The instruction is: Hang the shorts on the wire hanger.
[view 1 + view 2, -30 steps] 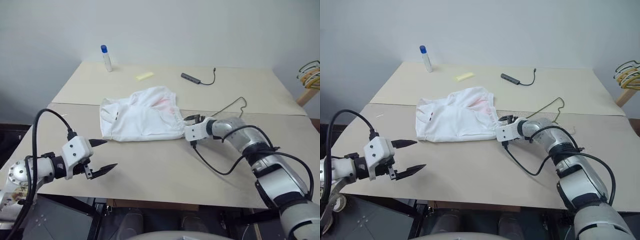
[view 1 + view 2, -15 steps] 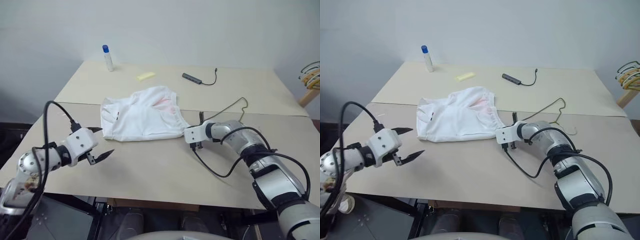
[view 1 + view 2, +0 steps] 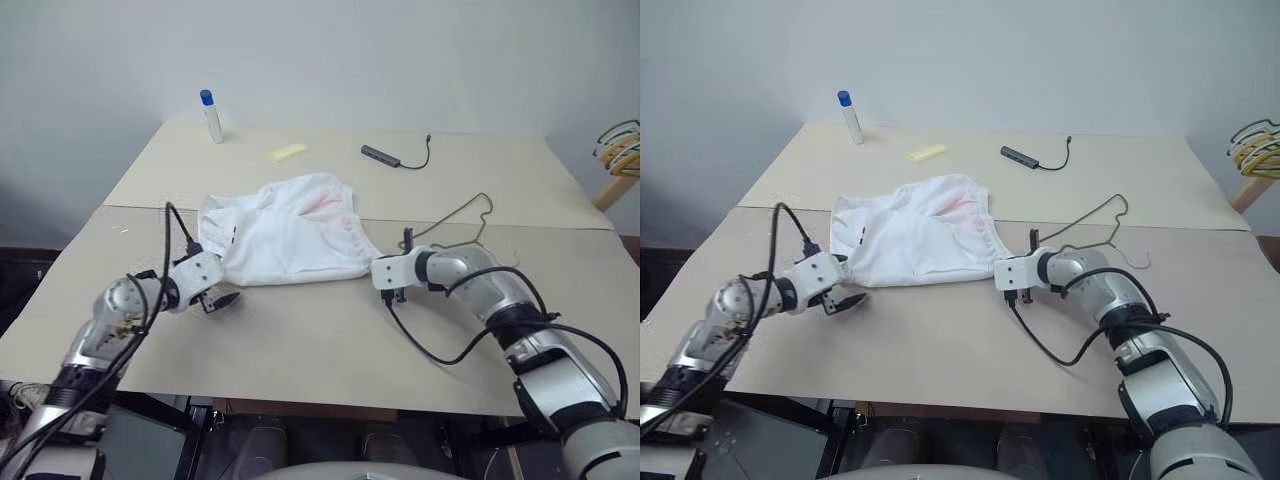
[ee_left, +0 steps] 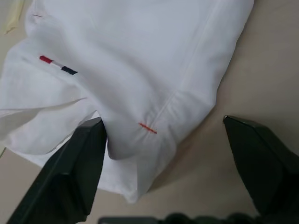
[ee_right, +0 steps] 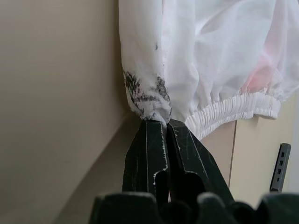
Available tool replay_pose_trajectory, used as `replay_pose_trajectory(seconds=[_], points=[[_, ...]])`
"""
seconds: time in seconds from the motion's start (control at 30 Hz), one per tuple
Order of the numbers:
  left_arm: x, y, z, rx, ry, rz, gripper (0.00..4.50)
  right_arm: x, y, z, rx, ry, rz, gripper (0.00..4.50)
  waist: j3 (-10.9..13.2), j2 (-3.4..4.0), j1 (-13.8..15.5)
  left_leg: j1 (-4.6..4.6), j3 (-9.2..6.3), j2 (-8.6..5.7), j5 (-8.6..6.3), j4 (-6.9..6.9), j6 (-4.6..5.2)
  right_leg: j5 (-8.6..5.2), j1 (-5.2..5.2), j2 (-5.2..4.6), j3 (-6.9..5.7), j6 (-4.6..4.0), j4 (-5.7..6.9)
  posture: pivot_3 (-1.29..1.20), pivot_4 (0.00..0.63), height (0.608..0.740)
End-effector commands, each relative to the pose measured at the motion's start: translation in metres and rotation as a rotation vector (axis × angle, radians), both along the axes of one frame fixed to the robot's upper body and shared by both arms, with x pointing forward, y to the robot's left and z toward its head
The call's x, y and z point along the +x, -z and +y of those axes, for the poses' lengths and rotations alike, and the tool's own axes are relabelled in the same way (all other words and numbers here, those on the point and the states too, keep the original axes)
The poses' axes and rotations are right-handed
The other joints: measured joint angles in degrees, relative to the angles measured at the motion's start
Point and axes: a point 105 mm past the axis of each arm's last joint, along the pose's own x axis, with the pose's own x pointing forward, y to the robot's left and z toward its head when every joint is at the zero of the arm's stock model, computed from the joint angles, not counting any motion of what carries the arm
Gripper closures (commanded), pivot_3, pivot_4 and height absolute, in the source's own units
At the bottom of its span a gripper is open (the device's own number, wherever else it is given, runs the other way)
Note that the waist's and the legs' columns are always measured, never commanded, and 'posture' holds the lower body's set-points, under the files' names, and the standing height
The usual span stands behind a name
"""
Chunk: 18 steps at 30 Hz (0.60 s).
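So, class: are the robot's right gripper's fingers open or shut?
Shut. The right gripper has its two black fingers pressed together, pinching a smudged corner of the shorts.

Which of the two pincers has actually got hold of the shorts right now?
The right pincer: it is shut on a corner of the shorts by the waistband. The left pincer is open, straddling a corner at the other end without clamping it.

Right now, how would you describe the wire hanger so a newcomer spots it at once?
Start at the beige table and go to the white shorts in its middle. Just beyond the right claw, which pinches their corner, lies the wire hanger: one thin olive-grey wire triangle flat on the table, unlike the yellowish hangers bunched off the table's far right edge.
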Motion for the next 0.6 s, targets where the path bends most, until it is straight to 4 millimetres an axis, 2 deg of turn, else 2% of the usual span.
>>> replay_pose_trajectory(seconds=[0.03,0.2,0.3,0.33,0.47,0.6], points=[[0.008,-0.013,-0.003,0.001,0.008,-0.069,1.6,0.004,-0.019,-0.002,0.038,0.021,-0.043,4.5,0.0,0.0,-0.08,0.0,0.0,0.0,0.0,0.0,0.0,0.0,0.0,0.0,0.0,0.0,0.01,0.12,0.0,0.74],[0.009,-0.015,-0.002,0.012,0.0,-0.096,3.27,0.001,-0.015,-0.008,0.028,0.039,-0.034,4.5,0.0,0.0,-0.08,-0.01,0.0,-0.01,0.0,0.0,0.0,0.0,0.0,-0.01,0.0,0.0,-0.01,0.12,0.0,0.74],[0.007,-0.022,-0.002,-0.008,-0.004,-0.115,4.34,0.001,-0.015,-0.008,0.028,0.046,-0.031,4.5,0.0,0.0,-0.09,0.0,0.0,0.0,0.0,0.0,0.0,0.0,0.0,0.0,0.0,0.0,0.0,0.12,0.0,0.74],[0.004,-0.026,-0.002,-0.012,0.0,-0.119,4.47,0.0,-0.014,-0.009,0.029,0.049,-0.03,4.5,0.0,0.0,-0.11,0.0,0.0,0.0,0.0,0.0,0.0,0.0,0.0,0.0,0.0,0.0,0.0,0.12,0.0,0.74],[-0.01,-0.038,-0.002,-0.018,0.004,-0.129,4.47,0.0,-0.015,-0.01,0.033,0.067,-0.03,4.5,0.0,0.0,-0.21,-0.04,0.02,0.0,0.0,0.0,0.0,0.0,-0.03,-0.01,0.02,0.0,-0.01,0.12,0.0,0.74],[-0.037,-0.049,0.002,-0.005,0.014,-0.078,4.47,-0.01,-0.021,-0.015,-0.003,0.052,-0.037,4.5,0.0,0.0,-0.12,-0.06,0.01,0.02,0.0,0.0,0.0,-0.01,-0.04,-0.01,0.02,0.01,0.0,0.14,0.0,0.74]])
